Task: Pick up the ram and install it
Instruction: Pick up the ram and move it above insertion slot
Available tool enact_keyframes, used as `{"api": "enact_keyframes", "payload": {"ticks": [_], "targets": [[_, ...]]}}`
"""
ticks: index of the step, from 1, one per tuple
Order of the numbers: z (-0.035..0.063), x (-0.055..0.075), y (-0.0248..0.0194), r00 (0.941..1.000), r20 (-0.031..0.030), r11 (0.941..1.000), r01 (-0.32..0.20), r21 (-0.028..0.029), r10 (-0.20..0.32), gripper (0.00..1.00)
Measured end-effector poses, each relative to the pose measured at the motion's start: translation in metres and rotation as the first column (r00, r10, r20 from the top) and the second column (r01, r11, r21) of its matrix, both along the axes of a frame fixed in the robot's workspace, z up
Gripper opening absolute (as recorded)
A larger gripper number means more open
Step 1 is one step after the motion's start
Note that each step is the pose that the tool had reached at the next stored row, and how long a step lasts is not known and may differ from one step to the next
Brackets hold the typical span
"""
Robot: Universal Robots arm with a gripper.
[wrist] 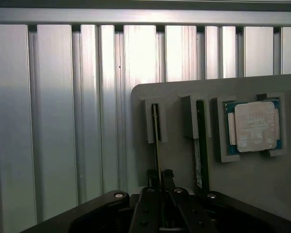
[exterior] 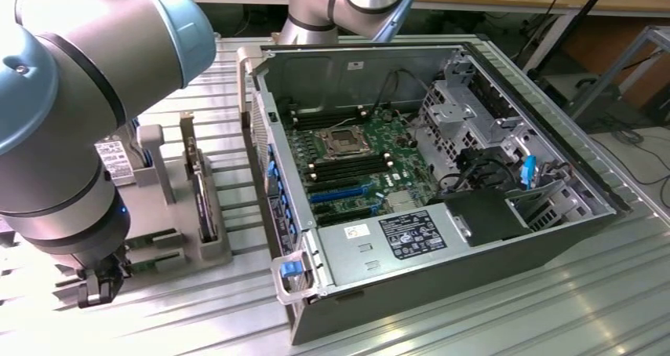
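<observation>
The ram (wrist: 156, 127) is a thin stick seen edge-on, standing in a slot of the grey holder (wrist: 174, 97). My gripper (wrist: 160, 174) has its two dark fingers (wrist: 169, 175) pressed against both sides of the stick's near end, shut on it. A second stick (wrist: 199, 145) stands in the neighbouring slot. In the exterior view my gripper (exterior: 97, 287) hangs low at the left, beside the grey holder (exterior: 215, 250), and the arm hides part of the ram there. The open computer case (exterior: 419, 176) lies at the middle with its green motherboard (exterior: 351, 168) exposed.
A processor chip (wrist: 254, 127) sits in a recess of the holder beside the sticks. An upright card (exterior: 199, 191) and a labelled drive (exterior: 115, 164) stand in the holder. The ribbed metal table (wrist: 63, 121) runs under everything. A second arm (exterior: 346, 7) rises behind the case.
</observation>
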State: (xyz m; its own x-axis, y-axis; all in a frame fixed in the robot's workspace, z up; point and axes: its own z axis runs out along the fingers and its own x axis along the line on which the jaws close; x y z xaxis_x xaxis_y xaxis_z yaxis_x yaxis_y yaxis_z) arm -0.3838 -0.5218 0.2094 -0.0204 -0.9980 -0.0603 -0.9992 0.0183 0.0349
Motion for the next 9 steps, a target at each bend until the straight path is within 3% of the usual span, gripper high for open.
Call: {"api": "enact_keyframes", "payload": {"ticks": [3, 4, 6, 7, 9], "targets": [[0.0001, 0.0, 0.0002, 1.0, -0.0001, 1.0, 0.0, -0.0006, 0.0, 0.14], [0.0004, 0.0, 0.0018, 1.0, -0.0006, 1.0, 0.0, -0.0065, 0.0, 0.14], [0.0003, 0.0001, 0.0063, 1.0, -0.0004, 0.9997, 0.0, -0.0244, 0.0, 0.14], [0.0004, 0.0002, 0.0071, 1.0, -0.0003, 0.9996, 0.0, -0.0275, 0.0, 0.14], [0.0005, 0.0002, 0.0071, 1.0, -0.0003, 0.9996, 0.0, -0.0275, 0.0, 0.14]]}}
